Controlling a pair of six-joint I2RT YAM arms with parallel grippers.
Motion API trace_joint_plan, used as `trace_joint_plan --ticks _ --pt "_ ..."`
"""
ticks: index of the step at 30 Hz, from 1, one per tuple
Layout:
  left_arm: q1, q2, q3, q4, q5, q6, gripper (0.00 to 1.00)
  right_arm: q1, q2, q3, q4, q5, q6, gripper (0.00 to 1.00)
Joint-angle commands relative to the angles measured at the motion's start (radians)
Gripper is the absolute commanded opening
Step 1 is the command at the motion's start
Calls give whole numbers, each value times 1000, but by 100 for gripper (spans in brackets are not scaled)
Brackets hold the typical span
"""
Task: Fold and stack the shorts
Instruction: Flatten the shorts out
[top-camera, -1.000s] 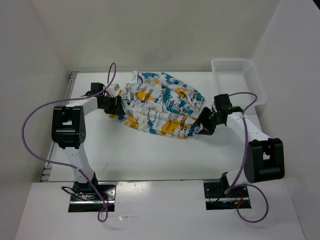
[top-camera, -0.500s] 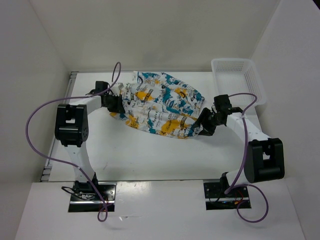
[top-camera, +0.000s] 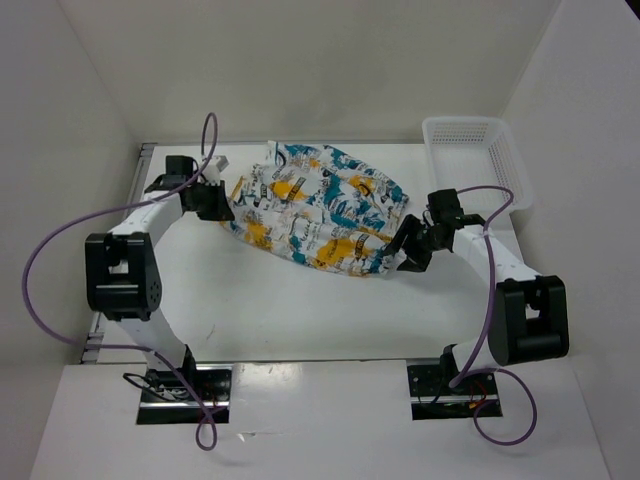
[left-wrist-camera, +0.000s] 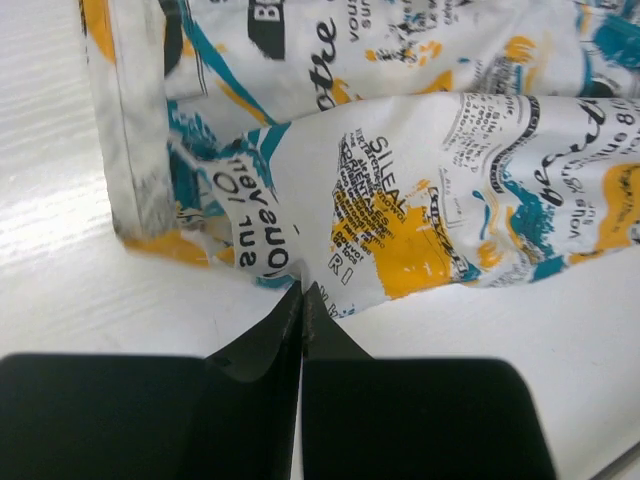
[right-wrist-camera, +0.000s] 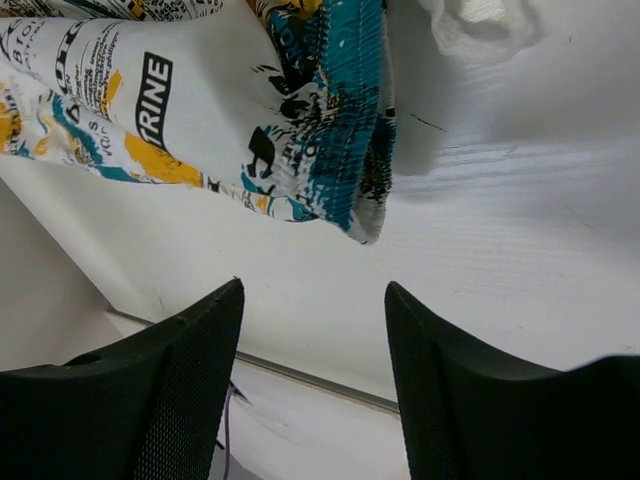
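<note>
Shorts (top-camera: 320, 212) on table (top-camera: 300, 310), basket (top-camera: 465, 150) behind right.

Lettering is printed on the shorts (left-wrist-camera: 400, 200). In the left wrist view, black capitals above an orange patch read roughly "SILEAL", and the fine lines beneath them are too small to read. In the right wrist view, white capitals on a black bar end in "RINE". The top view's lettering is illegible

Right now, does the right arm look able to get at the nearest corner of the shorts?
Probably yes. The right tool is open, and the teal-edged corner of the shorts lies just ahead of its gap on the table, with nothing visible between them.
</note>
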Motion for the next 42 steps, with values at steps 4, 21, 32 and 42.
trace_joint_plan --ticks 4,21,32,42 --pt "15 -171 -113 -89 51 5 0 -7 23 -44 50 -44 -14 65" --pt "15 -228 -181 -166 51 5 0 38 110 -145 284 -81 88 67" --pt "15 -237 -172 -175 69 5 0 38 92 -281 444 -72 358 60" --pt "15 -237 -161 -175 79 5 0 38 -115 -406 537 2 527 65"
